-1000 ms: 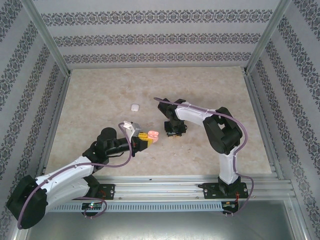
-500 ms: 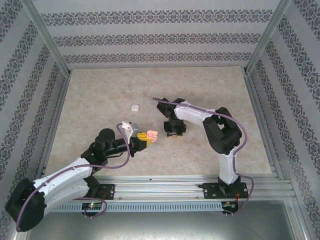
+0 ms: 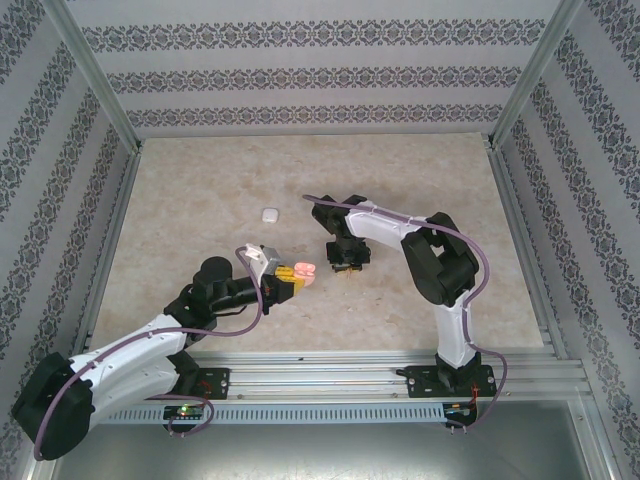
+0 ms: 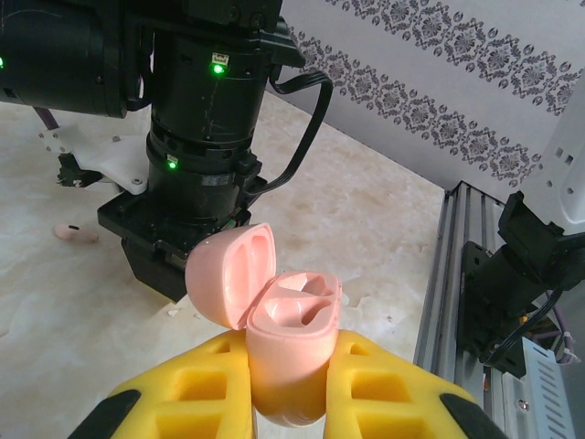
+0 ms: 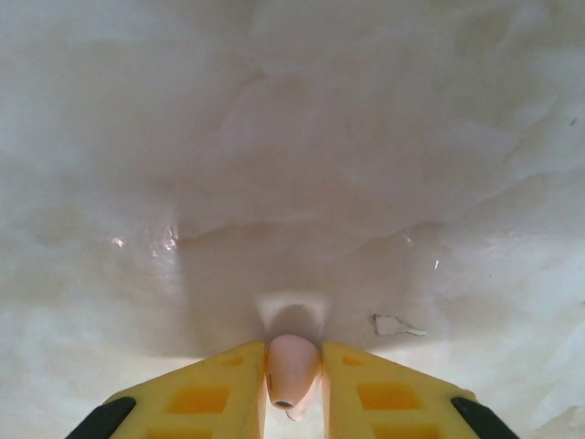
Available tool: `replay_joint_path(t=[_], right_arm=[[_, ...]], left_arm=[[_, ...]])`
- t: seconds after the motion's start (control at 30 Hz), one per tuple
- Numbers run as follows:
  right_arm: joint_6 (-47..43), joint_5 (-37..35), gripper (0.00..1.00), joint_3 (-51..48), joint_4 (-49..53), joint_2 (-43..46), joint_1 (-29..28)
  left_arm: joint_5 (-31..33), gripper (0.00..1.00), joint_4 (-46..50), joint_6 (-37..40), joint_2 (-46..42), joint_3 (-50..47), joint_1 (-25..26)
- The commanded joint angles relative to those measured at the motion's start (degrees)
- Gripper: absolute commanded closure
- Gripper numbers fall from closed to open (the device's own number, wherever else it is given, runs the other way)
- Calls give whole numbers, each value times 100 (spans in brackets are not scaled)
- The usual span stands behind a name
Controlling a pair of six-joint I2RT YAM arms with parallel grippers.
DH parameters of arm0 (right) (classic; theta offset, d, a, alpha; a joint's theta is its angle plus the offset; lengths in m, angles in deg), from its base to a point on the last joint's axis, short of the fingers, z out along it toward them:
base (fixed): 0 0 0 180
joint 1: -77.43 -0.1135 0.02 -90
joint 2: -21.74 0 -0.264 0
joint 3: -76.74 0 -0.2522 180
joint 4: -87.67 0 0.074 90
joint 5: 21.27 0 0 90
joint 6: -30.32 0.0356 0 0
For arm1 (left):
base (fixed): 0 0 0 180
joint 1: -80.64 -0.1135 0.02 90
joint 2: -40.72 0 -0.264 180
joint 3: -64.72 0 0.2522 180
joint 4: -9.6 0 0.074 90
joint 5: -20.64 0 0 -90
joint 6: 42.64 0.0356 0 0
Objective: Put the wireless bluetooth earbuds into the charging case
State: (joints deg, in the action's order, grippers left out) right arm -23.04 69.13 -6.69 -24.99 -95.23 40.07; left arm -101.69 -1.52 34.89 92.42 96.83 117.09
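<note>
We count one pink charging case [image 4: 291,347], one earbud [image 5: 292,364], a second earbud [image 4: 73,233] lying loose, and one small white piece [image 3: 269,213].

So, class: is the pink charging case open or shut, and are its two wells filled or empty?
Open: the lid is hinged back off the charging case. Both wells look empty.
</note>
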Motion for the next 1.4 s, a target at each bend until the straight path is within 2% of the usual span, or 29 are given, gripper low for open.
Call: replay_joint_path(t=[0.0,0.23,0.53,0.67,0.87,1.03,1.13,1.37], right_arm=[[-80,-128,81,87,78,-164,-1],[-101,-225,90,-101,-28,183,-4],[41,-965,94,-465,-325,2029,-204],[63,-1457,95,-406,-440,2896,-518],[194,-1763,96,-414,-1029,3866,-1103],[90,-2059,97,-489,-1553,4354,-1600],[-14,-2009,97,-859,-2255,4644,-1801],[-49,-1944,98,-1380,-2991,4903,-1987]], left_arm=[[12,100,-104,-87,-20,-2,86],[-3,100,-104,-85,71,37,91],[-213,100,-768,-27,378,53,92],[-180,100,-1269,-72,608,89,91],[-123,100,-1981,32,1201,423,91],[-76,100,-2640,-13,1693,728,91],[-20,100,-3039,-105,1868,808,91],[93,100,-3189,-115,1847,855,91]])
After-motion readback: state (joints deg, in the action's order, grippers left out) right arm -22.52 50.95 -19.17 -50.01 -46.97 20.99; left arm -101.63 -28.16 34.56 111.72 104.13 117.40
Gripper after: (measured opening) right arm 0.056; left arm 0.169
